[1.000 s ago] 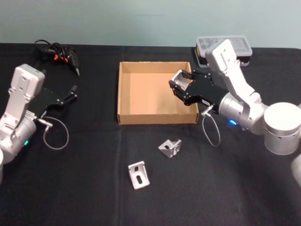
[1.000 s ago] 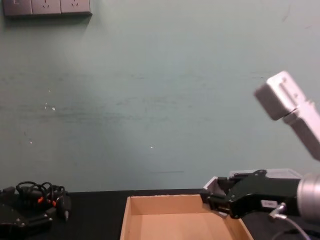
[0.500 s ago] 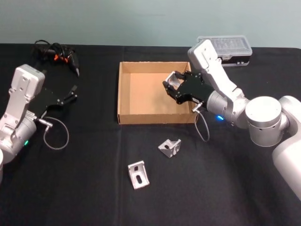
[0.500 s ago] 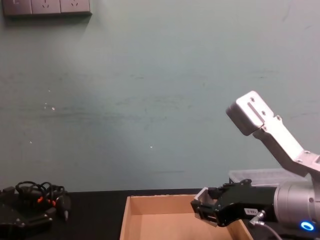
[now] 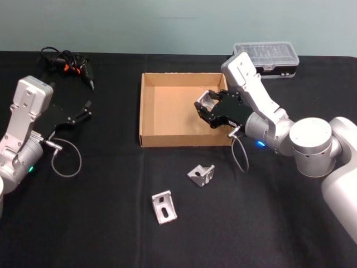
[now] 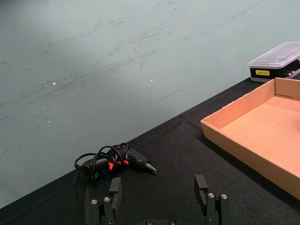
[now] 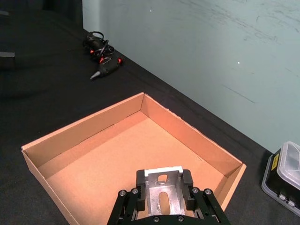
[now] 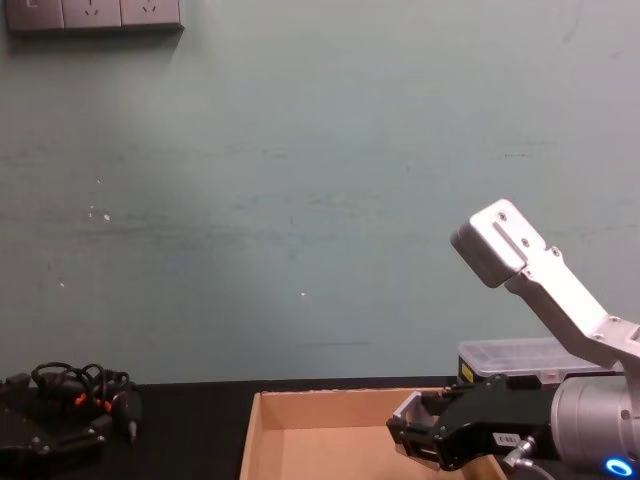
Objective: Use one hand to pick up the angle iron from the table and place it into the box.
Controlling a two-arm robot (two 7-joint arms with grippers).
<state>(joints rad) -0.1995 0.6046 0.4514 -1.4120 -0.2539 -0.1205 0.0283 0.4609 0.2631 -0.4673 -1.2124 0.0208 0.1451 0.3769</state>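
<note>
**Angle iron held over the right side of the box**

At the left, the left gripper hangs over the table with its jaws wide apart and empty; a glue gun with tangled cord lies at the far left. In the middle sits the box, its floor bare where it shows. Near of it, a loose bracket and a second bracket lie on the table, well apart from the box. The right gripper reaches in over the box's right wall, closed on the angle iron across its side edges and holding it above the floor. The piece looks small, stiff and smooth, so it may slip, but a short drop should not harm it. Only the low right wall under the wrist could catch. The clear-lidded case at the far right stands well apart.
</note>
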